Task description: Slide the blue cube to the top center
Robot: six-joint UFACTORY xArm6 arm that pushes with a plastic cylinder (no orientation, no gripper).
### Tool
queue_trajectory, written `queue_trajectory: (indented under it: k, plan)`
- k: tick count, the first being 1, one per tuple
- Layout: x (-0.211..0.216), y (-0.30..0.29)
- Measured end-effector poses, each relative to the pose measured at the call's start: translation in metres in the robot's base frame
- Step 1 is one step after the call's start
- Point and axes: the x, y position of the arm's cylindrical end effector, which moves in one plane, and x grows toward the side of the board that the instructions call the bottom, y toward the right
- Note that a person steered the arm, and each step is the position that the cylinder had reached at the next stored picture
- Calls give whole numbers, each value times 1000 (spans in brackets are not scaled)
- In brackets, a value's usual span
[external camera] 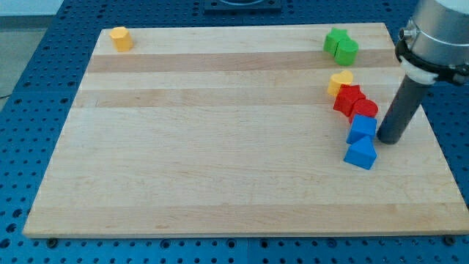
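- Camera view was used to place everything against one landmark, the blue cube (362, 128), which sat far toward the view's right side of the wooden surface (220, 147), well below and right of the top centre.
- My tip (386, 141) was seen just beside the blue cube on its right, touching it or nearly so; the exact contact could not be told.
- No hand was fitted, so nothing was apart, together or clamped; only a straight dark rod was present.
- A second blue block (360, 154), wedge-like, lay just below the cube, touching it.
- A red star-like block (348, 99) and a red rounded block (364, 110) were crowded just above the cube, with a yellow heart-like block (340, 81) above those.
- Two green blocks (341, 45) stood further above; a yellow block (121, 37) lay far to the upper left.
- It was judged that an upward push would jam the cube into the red blocks and drag them along, and that an off-centre leftward push would spin the cube or carry the blue wedge with it.
- All blocks appeared matte and hard-edged; the surface was pale, smooth, banded wood on which sliding was judged easy.
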Motion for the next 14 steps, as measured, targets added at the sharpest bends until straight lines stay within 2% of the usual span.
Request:
queue_trajectory:
  k: [2, 3, 4, 5, 6, 7, 10, 12, 14]
  plan:
    - [-4, -104]
    - [-22, -160]
    - [-23, -170]
    - [4, -150]
    - [-2, -97]
    - [-28, -69]
    - [-160, -203]
    - [-105, -200]
    - [-88, -132]
